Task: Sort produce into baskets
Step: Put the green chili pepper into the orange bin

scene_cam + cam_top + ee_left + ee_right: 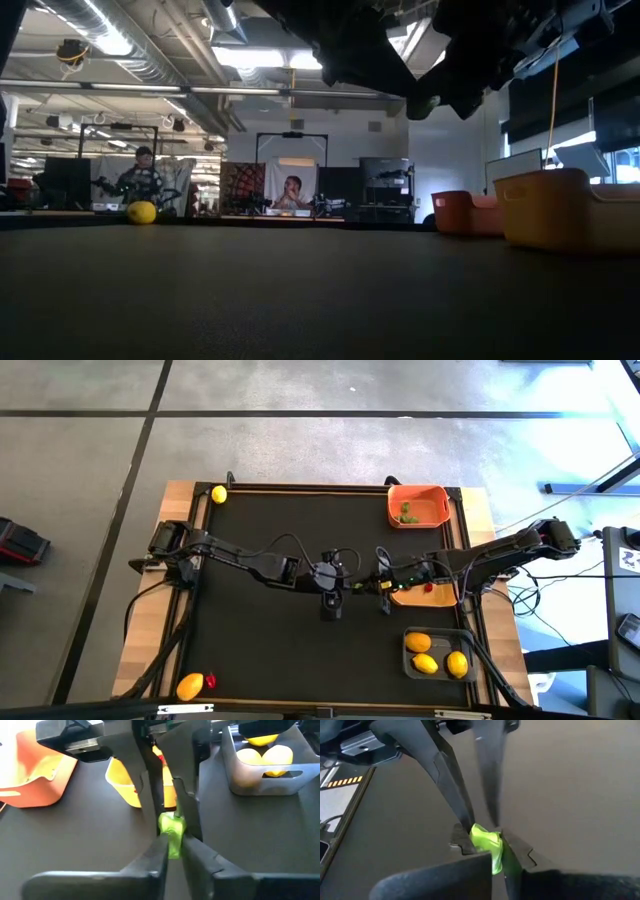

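Observation:
Over the middle of the black table mat [260,530], my two grippers meet tip to tip on one small green piece of produce [170,831] [486,844]. My left gripper [172,846] reaches in from the left side and is shut on it. My right gripper [496,859] reaches in from the right side and is shut on it too. The low view shows both hands dark and high above the mat. The orange basket [418,505], the yellow-tan basket [440,598] and the grey basket [437,653] stand along the right side. My left gripper pinches one end of the green piece [174,851] between its two fingertips, coming from the table's left and slanting down. The piece is lifted clear of the mat. My right gripper pinches the opposite end of the green piece [496,862] between its two fingertips, coming from the table's right and slanting down. Its fingertips [165,817] stand just opposite the left gripper's fingertips [470,822].
The orange basket holds green pieces [407,512], the yellow-tan one a red piece [428,587], the grey one three lemons [437,654]. A lemon [218,494] lies at the far left corner. Another lemon [190,685] and a red piece [210,681] lie near the front left.

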`<control>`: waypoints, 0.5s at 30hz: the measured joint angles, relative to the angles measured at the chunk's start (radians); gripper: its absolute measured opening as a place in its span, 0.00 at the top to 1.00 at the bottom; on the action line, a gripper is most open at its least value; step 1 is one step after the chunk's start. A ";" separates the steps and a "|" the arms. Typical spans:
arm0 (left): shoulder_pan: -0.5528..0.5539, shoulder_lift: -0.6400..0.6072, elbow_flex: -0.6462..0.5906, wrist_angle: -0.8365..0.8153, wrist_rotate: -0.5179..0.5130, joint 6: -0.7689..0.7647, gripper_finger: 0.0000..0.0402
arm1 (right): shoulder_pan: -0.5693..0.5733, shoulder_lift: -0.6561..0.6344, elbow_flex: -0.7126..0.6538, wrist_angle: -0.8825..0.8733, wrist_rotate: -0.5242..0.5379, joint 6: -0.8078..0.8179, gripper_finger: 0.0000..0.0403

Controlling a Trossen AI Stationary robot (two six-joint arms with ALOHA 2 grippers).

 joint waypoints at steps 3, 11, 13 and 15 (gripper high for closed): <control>0.000 -0.008 0.000 -0.025 0.000 0.014 0.76 | 0.000 -0.001 0.000 -0.020 -0.002 -0.004 0.97; -0.009 -0.119 -0.007 -0.220 -0.002 0.004 0.60 | -0.044 -0.083 0.000 -0.207 0.132 0.005 0.97; -0.013 -0.135 -0.025 -0.225 -0.003 0.000 0.59 | -0.082 -0.112 0.000 -0.260 0.164 0.012 0.97; -0.016 -0.138 -0.036 -0.222 -0.003 -0.001 0.59 | -0.127 -0.138 0.000 -0.312 0.203 0.012 0.97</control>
